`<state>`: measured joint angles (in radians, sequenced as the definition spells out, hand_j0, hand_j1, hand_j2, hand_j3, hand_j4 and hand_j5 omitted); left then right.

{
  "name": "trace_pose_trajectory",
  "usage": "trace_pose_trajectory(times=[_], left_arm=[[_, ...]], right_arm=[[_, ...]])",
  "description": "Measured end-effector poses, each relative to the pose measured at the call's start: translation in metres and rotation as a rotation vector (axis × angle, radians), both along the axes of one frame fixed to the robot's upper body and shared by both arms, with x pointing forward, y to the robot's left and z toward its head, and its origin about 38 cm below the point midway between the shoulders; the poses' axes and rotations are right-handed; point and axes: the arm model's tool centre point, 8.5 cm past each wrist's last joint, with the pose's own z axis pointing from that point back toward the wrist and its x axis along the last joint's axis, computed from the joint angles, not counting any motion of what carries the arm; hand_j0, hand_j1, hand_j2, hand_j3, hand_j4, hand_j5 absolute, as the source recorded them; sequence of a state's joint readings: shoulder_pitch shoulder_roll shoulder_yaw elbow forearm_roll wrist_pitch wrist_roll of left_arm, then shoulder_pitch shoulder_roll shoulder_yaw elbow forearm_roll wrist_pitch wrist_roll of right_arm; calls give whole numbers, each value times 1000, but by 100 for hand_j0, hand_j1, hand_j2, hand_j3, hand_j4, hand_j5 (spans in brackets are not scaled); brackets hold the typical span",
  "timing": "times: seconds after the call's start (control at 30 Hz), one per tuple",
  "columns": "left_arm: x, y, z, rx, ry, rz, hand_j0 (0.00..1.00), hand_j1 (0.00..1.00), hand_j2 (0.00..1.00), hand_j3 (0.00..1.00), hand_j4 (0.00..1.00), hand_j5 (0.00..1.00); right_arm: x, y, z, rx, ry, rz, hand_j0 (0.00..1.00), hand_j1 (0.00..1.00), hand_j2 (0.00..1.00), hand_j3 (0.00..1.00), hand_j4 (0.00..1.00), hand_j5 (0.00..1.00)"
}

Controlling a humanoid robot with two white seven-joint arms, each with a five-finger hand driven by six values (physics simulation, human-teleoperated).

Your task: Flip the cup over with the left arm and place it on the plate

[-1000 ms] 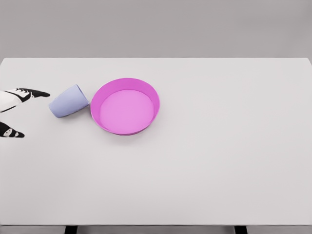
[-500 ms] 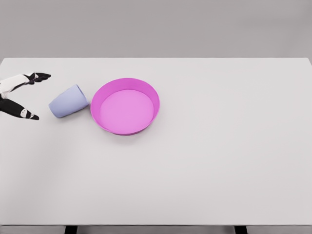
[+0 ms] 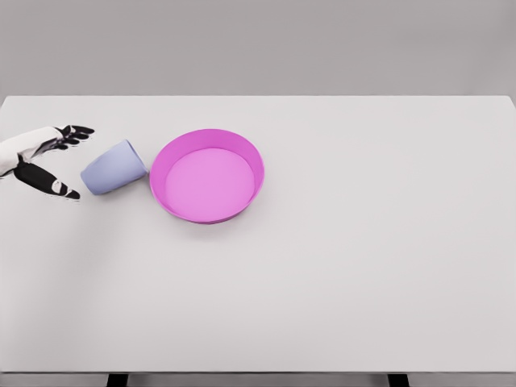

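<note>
From the head camera I saw my left hand [image 3: 40,157] reaching in at the left edge of the white table [image 3: 339,282], with only the wrist and hand in the picture. Its fingers [image 3: 74,131] were spread apart and held nothing; the thumb pointed low toward the lower right, while the other digits stretched out above it, leaving a wide gap between them. The pale blue cup [image 3: 113,168] lay on its side just to the right of that gap, its closed base turned toward the hand and its rim facing the pink plate [image 3: 256,165]. I could see a narrow strip of table between the fingertips and the cup, so nothing was touching it. The cup's rim sat right against the plate's left wall; whether they actually met I could not tell. The plate stood left of the table's middle, with nothing in it.
</note>
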<state>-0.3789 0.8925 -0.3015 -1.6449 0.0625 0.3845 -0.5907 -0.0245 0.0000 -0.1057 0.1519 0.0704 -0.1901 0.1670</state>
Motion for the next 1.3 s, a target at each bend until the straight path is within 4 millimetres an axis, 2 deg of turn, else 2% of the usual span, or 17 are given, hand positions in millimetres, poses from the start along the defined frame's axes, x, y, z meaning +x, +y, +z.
trace_pose_trajectory(times=[0.1, 0.2, 0.3, 0.43, 0.6, 0.67, 0.73, 0.9, 1.3], left_arm=[[5, 3, 6, -2, 0, 26, 100, 100, 100, 100, 100, 100], [12, -4, 13, 1, -5, 21, 100, 100, 100, 100, 100, 100], [15, -18, 4, -16, 11, 1, 100, 100, 100, 100, 100, 100], [16, -27, -3, -23, 24, -12, 100, 100, 100, 100, 100, 100], [20, -30, -4, -32, 29, -1, 100, 100, 100, 100, 100, 100], [29, -33, 3, -39, 15, 4, 100, 100, 100, 100, 100, 100], [35, -37, -4, -44, 35, 6, 100, 100, 100, 100, 100, 100], [37, -41, -27, -48, 91, 12, 100, 100, 100, 100, 100, 100], [41, -52, -38, -75, 111, 9, 100, 100, 100, 100, 100, 100]], right_arm=[[0, 0, 0, 0, 0, 0, 100, 100, 100, 100, 100, 100], [0, 0, 0, 0, 0, 0, 100, 100, 100, 100, 100, 100], [0, 0, 0, 0, 0, 0, 100, 100, 100, 100, 100, 100], [0, 0, 0, 0, 0, 0, 100, 100, 100, 100, 100, 100], [0, 0, 0, 0, 0, 0, 100, 100, 100, 100, 100, 100], [0, 0, 0, 0, 0, 0, 100, 100, 100, 100, 100, 100], [0, 0, 0, 0, 0, 0, 100, 100, 100, 100, 100, 100], [0, 0, 0, 0, 0, 0, 100, 100, 100, 100, 100, 100], [0, 0, 0, 0, 0, 0, 100, 100, 100, 100, 100, 100]])
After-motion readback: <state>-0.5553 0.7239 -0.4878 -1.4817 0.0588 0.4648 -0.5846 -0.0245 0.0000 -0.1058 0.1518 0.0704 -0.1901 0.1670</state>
